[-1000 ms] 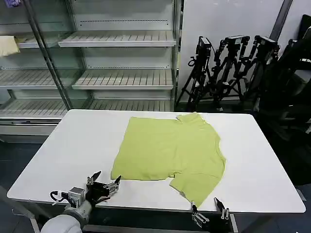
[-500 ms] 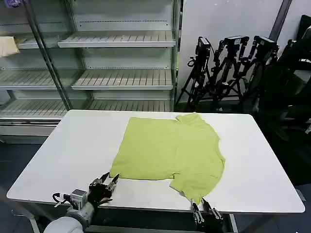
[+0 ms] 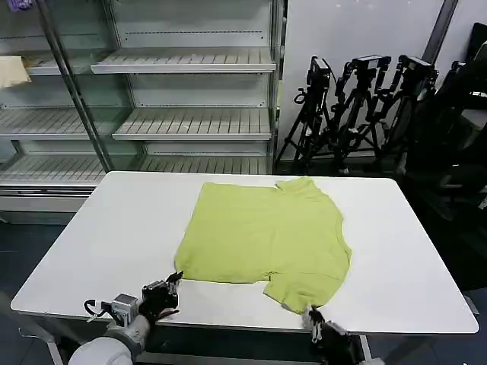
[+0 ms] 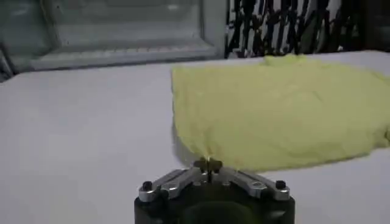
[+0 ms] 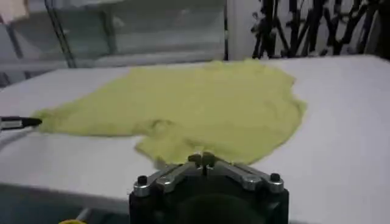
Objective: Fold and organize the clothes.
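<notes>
On the white rectangular table (image 3: 114, 236) lies a lime yellow-green soft T-shirt (image 3: 266, 236); the left gripper (image 3: 171, 285) pinches its near corner, the right gripper (image 3: 313, 313) its sleeve tip.

Before you sits a white tabletop (image 3: 114, 236) with rounded corners, its surface plain and smooth. A lime yellow-green T-shirt (image 3: 266, 239) lies flat on it, spread slightly right of center, its hem corner near the front edge on your left and one sleeve reaching almost to the front edge.
</notes>
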### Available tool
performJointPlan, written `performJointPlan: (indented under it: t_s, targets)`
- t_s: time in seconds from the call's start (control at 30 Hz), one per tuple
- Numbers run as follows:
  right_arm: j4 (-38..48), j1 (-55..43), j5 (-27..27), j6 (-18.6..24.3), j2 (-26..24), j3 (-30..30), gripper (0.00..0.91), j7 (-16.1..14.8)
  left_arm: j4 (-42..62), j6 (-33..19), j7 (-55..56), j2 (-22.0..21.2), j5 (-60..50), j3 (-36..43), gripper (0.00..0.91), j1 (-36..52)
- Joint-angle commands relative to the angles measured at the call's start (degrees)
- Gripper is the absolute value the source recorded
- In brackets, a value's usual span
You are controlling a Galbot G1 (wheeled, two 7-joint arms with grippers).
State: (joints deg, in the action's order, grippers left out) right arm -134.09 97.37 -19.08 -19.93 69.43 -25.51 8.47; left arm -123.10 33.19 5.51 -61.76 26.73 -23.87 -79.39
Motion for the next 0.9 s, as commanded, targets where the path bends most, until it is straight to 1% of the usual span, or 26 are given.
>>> performJointPlan:
  t_s: [0.03, 0.1, 0.27, 0.43, 0.6, 0.9]
  targets:
    - [5.83, -13.47, -1.97, 0.11, -0.62, -4.06, 0.000, -0.79, 5.31, -0.13, -2.04, -2.28, 1.81, 3.19, 0.020, 14.51]
    - [8.35, -16.63, -1.92, -0.24, -1.00, -3.87, 0.000, -0.96, 7.74, -0.12, -2.10, -2.93, 2.39, 4.28, 0.020, 16.79]
    - [17.46, -26.81, -1.40, -0.17, -1.57, -2.03, 0.000, -3.25, 15.95, -0.19, -3.43, -4.84, 3.91, 6.36, 0.020, 23.46]
    - [24.49, -32.77, -0.52, 0.36, -1.26, 0.69, 0.000, -4.03, 20.21, -0.23, -3.46, -5.81, 5.30, 6.35, 0.020, 26.56]
    - [27.73, -35.46, 0.10, 0.74, -0.94, 1.49, 0.000, -4.25, 21.57, -0.41, -3.77, -5.83, 5.70, 5.93, 0.020, 27.02]
    - [30.80, -37.57, 0.57, 1.64, -0.65, 2.26, 0.000, -5.07, 22.97, -0.45, -3.68, -6.14, 5.52, 6.12, 0.020, 26.58]
